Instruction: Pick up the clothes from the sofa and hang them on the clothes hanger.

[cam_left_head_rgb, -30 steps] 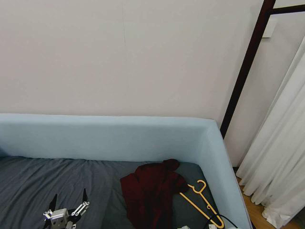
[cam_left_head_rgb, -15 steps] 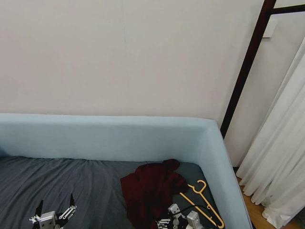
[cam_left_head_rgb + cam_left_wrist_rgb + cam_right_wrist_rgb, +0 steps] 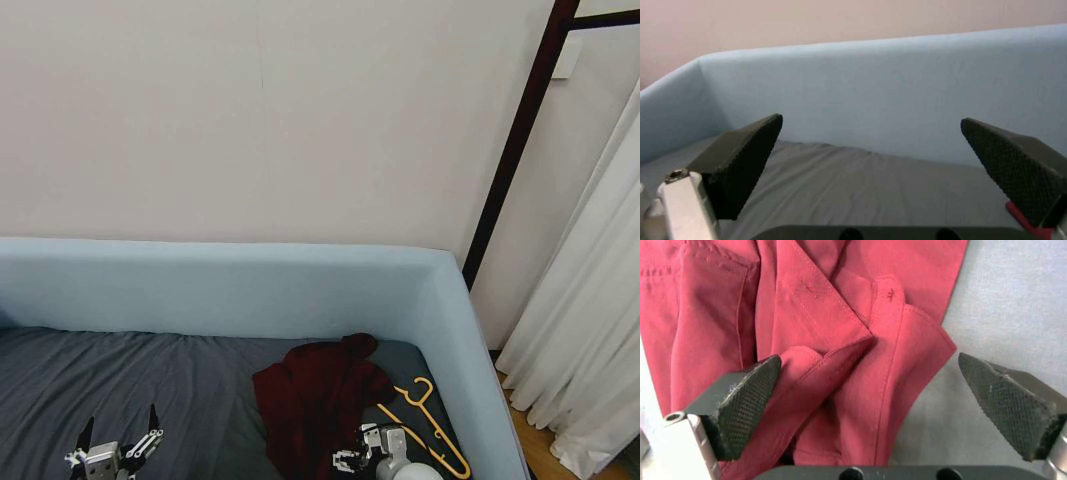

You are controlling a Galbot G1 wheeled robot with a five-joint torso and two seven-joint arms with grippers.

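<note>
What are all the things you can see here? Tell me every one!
sofa: one, light blue, along the wall
seat cover: one, dark grey, on the sofa's seat
shirt: one, dark red, crumpled at the sofa's right end
hanger: one, yellow, lying flat right of the shirt
rack pole: one, dark, leaning up past the sofa's right end
curtain: one, white, far right
wall: one, off-white, behind the sofa
floor: wooden, under the curtain
left gripper: one, open, above the seat cover
right gripper: one, open, over the shirt
</note>
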